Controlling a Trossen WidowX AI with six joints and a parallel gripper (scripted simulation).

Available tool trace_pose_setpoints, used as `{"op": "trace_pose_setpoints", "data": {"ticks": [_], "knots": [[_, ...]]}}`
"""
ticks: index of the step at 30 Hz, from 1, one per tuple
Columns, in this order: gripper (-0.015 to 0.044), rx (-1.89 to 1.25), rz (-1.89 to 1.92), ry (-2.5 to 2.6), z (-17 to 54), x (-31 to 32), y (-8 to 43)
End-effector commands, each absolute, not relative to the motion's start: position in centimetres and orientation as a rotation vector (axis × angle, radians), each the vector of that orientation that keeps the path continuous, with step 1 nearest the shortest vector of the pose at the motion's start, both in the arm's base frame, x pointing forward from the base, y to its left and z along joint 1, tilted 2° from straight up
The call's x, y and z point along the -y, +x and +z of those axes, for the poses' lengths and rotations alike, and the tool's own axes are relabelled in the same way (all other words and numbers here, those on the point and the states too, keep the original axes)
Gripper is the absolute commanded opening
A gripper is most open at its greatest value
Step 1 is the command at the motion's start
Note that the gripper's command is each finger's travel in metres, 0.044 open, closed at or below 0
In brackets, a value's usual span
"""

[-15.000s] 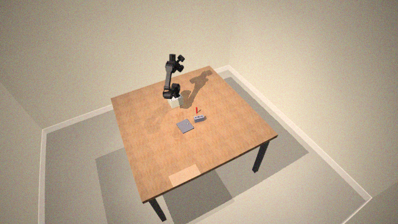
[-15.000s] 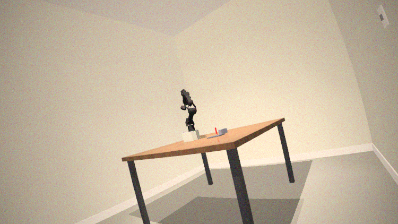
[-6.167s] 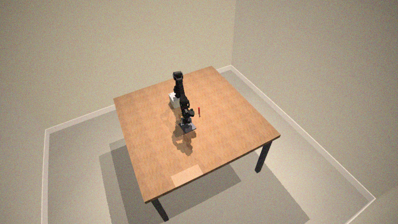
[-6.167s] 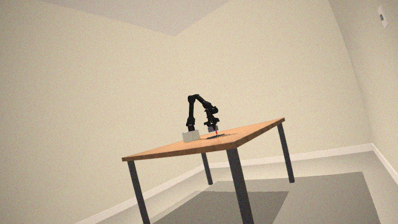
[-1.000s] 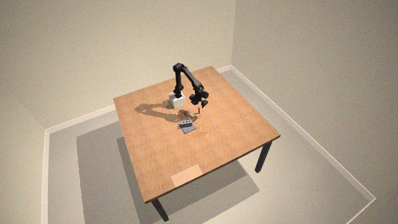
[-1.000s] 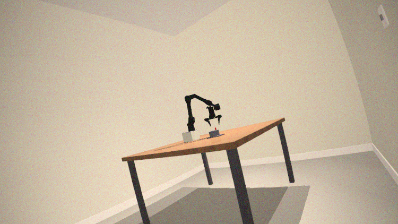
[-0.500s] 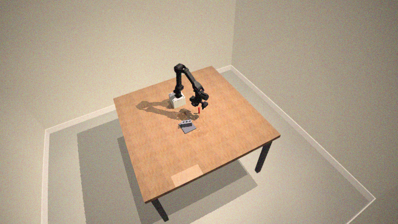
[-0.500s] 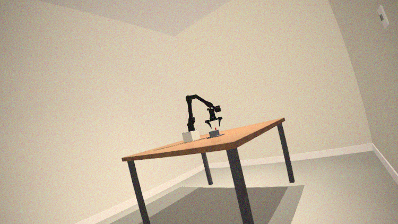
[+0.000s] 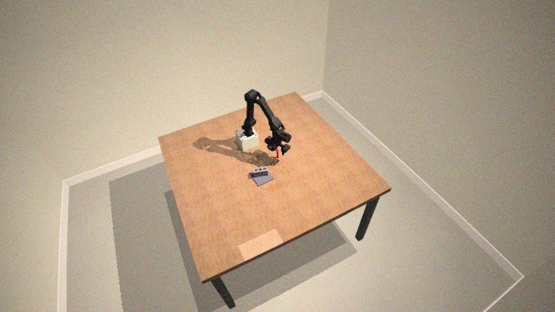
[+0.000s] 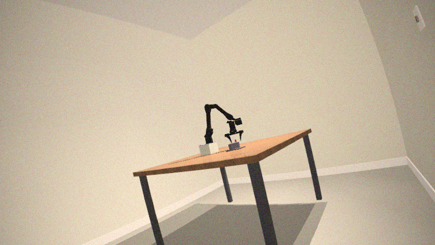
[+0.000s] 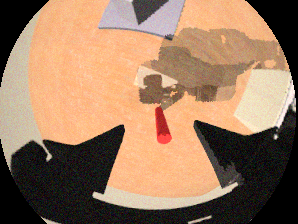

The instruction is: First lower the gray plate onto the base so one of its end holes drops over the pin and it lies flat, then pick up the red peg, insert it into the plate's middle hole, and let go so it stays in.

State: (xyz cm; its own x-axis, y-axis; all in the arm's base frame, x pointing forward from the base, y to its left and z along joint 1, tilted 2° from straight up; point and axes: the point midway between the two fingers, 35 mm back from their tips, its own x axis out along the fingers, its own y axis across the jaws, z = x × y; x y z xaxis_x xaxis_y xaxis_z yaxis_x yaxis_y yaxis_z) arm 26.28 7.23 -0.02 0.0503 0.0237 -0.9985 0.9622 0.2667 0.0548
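The red peg (image 9: 277,154) (image 10: 235,140) (image 11: 161,125) stands upright on the table. My gripper (image 9: 278,151) (image 10: 235,141) (image 11: 159,126) is wide open and points down above the peg. In the wrist view the peg shows between the two separated fingers, with nothing gripped. The base's flat slab (image 9: 263,180) (image 10: 241,147) (image 11: 114,19) lies on the table, with a dark raised block on it. The gray plate (image 9: 259,169) appears to lie on top of that block, with dark hole spots. The pin cannot be made out, and the wrist view cuts off the top of the assembly.
The arm's white mounting box (image 9: 249,143) (image 10: 209,149) (image 11: 265,97) stands behind and to one side of the peg. A pale rectangle (image 9: 260,244) lies by the front edge of the wooden table (image 9: 310,194). The arm's shadow falls beside the peg.
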Motion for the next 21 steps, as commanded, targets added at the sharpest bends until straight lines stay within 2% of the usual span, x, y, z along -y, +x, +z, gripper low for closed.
{"op": "trace_pose_setpoints", "data": {"ticks": [1,7,21], "knots": [[0.0440,-1.296,-0.972,1.044,-0.83,-7.15,26.11],[0.0440,-1.297,-0.972,1.044,-1.55,-7.14,26.07],[0.0072,-1.297,-0.972,1.044,-1.55,-7.14,26.07]]}}
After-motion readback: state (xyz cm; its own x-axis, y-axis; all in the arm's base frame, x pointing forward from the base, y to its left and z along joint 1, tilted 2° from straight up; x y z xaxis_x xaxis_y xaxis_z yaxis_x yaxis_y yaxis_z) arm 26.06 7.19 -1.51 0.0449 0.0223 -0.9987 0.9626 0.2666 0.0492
